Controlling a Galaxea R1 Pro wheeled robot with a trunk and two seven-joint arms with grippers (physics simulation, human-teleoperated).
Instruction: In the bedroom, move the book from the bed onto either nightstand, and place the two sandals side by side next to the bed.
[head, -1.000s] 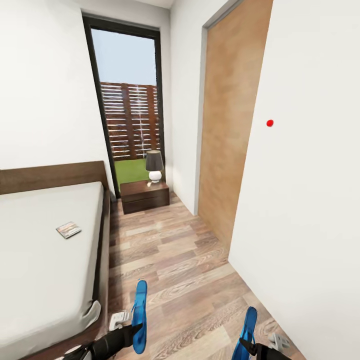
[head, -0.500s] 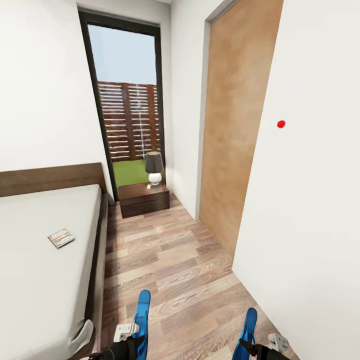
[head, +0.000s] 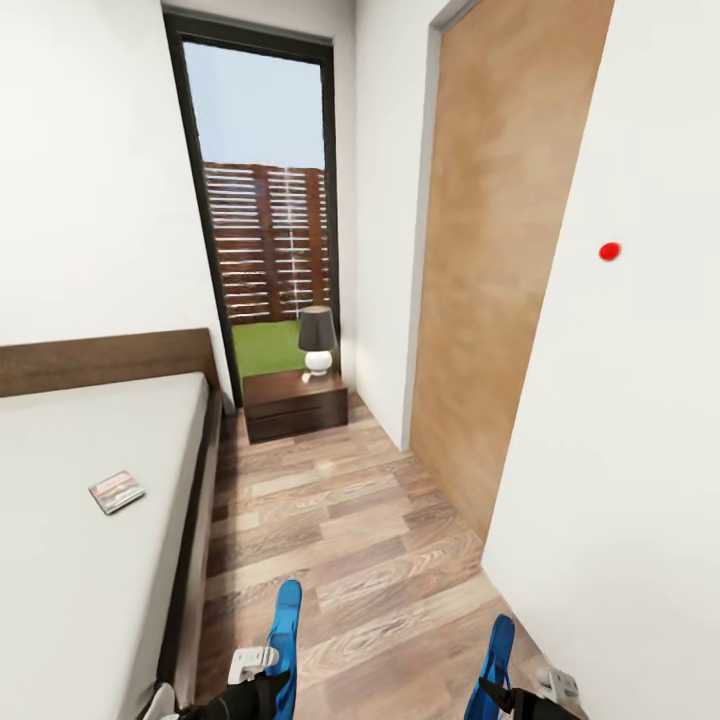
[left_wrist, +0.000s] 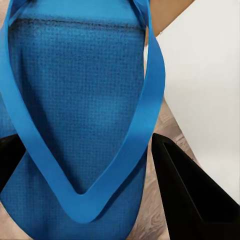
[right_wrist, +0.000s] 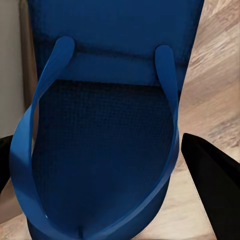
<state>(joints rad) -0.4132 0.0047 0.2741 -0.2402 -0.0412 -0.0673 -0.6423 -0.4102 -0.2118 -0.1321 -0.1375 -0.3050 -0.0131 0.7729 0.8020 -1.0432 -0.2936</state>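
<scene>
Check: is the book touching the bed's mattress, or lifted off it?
Touching. The head view shows the book lying flat on the bed, no gap beneath it.

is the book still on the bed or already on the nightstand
On the bed. The book lies flat on the grey mattress; the nightstand carries just its lamp.

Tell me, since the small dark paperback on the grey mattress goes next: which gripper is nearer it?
Left. The left gripper, holding a blue sandal, is beside the bed bearing the paperback; the right gripper is by the white wall.
</scene>
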